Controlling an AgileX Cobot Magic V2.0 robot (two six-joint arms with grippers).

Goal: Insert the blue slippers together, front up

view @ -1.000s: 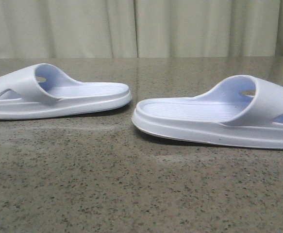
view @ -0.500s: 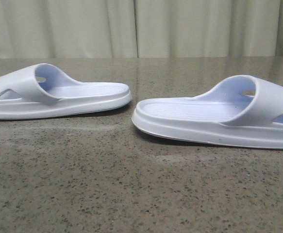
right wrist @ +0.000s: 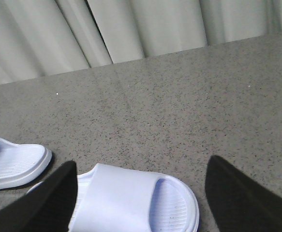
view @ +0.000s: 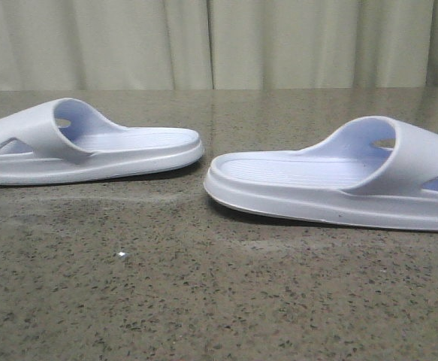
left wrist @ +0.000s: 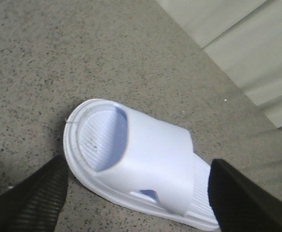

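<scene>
Both pale blue-white moulded foam slide sandals lie flat on their soles on the speckled grey-brown stone surface (view: 203, 301), heel ends facing each other with a gap between them, straps at the outer ends. That layout suits me: each slipper sits under its own arm, so I can take one with each tool and bring them together in the middle.

My left tool (left wrist: 136, 193) is spread wide, its two dark ribbed fingers (left wrist: 32, 200) standing either side of the left slipper (left wrist: 145, 164) without touching it. The wide strap lies between the fingers, and one triangular side cutout shows on the wall of the strap nearest me. I judge I am lined up to close across the strap, the tallest and easiest part to pinch.

My right tool (right wrist: 138, 203) is likewise spread, holding nothing. The right slipper (right wrist: 141, 203) lies between and just under its fingers (right wrist: 53, 200), strap on one side and open ribbed footbed on the other. The heel of the other slipper shows beyond one finger, near but apart.

In the front view, the left slipper (view: 83, 143) and the right slipper (view: 339, 180) rest untouched; neither arm shows there. A cream pleated curtain (view: 219, 41) hangs behind.

I can read no brand, label or writing on either slipper; the footbeds show only ribbing.
</scene>
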